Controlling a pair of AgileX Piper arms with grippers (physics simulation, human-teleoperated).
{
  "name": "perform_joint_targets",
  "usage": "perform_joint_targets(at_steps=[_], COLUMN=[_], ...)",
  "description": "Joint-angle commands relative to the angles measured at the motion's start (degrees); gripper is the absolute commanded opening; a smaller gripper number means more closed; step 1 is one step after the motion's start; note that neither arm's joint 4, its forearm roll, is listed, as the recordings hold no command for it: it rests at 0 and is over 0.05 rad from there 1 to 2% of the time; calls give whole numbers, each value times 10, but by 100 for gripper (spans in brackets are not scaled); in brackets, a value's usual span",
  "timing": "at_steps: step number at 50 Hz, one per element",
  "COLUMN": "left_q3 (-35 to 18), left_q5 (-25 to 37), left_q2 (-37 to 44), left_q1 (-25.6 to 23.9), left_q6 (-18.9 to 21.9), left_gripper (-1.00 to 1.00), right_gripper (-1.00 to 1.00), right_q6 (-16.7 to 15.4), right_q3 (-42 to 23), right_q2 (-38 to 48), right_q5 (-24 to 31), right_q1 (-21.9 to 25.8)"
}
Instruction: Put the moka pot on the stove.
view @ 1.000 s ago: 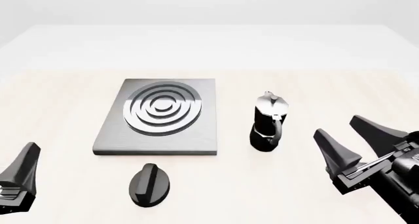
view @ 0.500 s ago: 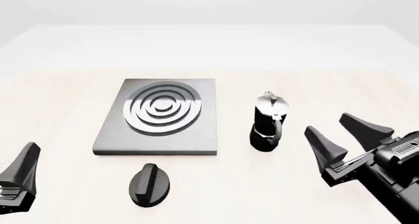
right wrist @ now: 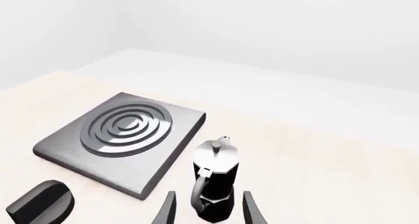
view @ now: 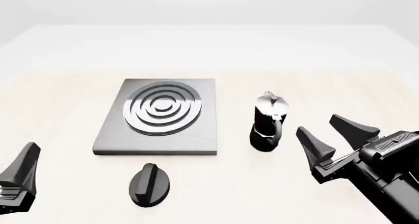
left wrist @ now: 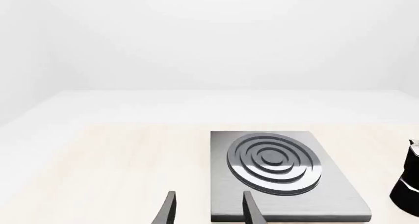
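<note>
The moka pot (view: 267,123), black with a silver lid, stands upright on the table just right of the stove (view: 204,136), a flat grey plate with a ring burner. My right gripper (view: 318,124) is open, a short way right of the pot and nearer to me, touching nothing. In the right wrist view the moka pot (right wrist: 213,180) sits just ahead of the spread fingers (right wrist: 169,207), handle turned toward them, with the stove (right wrist: 167,153) beyond it. My left gripper (left wrist: 209,199) is open and empty at the near left, short of the stove (left wrist: 330,197).
A black oval knob (view: 149,184) lies on the table in front of the stove's near edge, also in the right wrist view as the knob (right wrist: 42,202). The light wooden tabletop (view: 52,101) stretches left of the stove and behind it.
My right gripper has moved left and slightly forward, closing in on the moka pot while staying open. The left gripper, pot, stove and knob have not moved.
</note>
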Motion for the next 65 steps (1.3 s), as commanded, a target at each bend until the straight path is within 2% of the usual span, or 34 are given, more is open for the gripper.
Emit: perform_joint_targets(at_steps=[1,8,40,65], left_q3=[0,0,0,0], left_q5=[0,0,0,0], left_q2=[0,0,0,0], left_q1=[0,0,0,0], left_q6=[0,0,0,0], left_gripper=[100,100,100,100], right_gripper=[100,100,100,100], right_q6=[6,10,19,19], right_q3=[3,5,-5,-31], right_q2=[39,82,211,265], right_q5=[-36,-74,-175,-198], right_q1=[1,2,4,6])
